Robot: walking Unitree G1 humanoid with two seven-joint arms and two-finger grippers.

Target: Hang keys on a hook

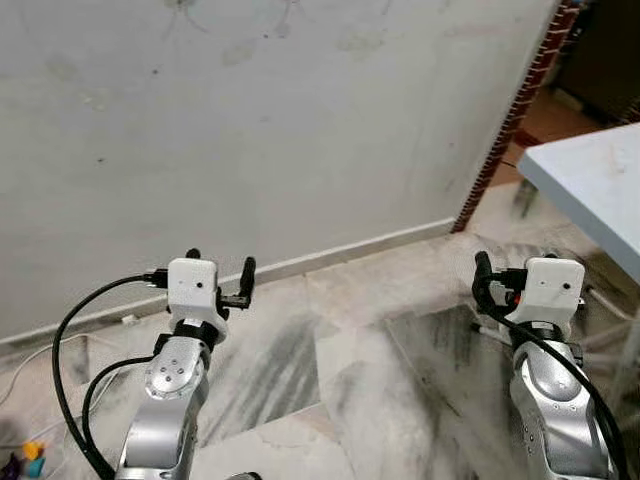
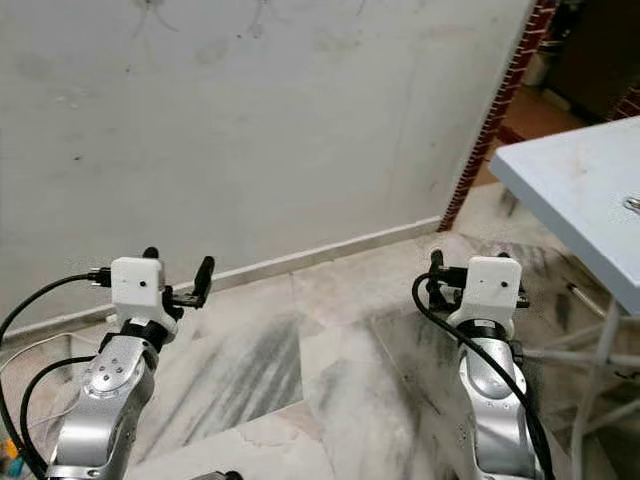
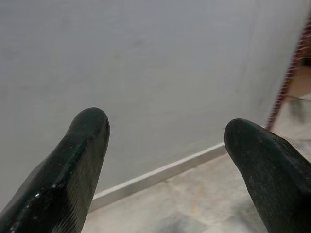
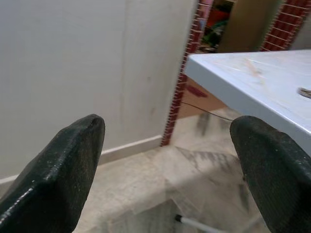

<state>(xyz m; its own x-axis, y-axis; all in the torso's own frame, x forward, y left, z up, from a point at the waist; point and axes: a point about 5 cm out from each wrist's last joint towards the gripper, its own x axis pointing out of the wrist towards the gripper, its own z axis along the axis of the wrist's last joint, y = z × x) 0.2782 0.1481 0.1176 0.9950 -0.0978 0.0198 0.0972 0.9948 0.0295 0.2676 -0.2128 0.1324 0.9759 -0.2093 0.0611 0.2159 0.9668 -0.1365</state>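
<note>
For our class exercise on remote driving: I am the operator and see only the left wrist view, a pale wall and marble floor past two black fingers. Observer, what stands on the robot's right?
Observer: A pale blue table, past the right hand.
Operator: Anything on it?
Observer: A small metallic thing lies on the top; it is too small to tell whether it is keys.
Operator: Is the right hand free?
Observer: Yes, its fingers are apart with nothing between them, above the floor.
</note>
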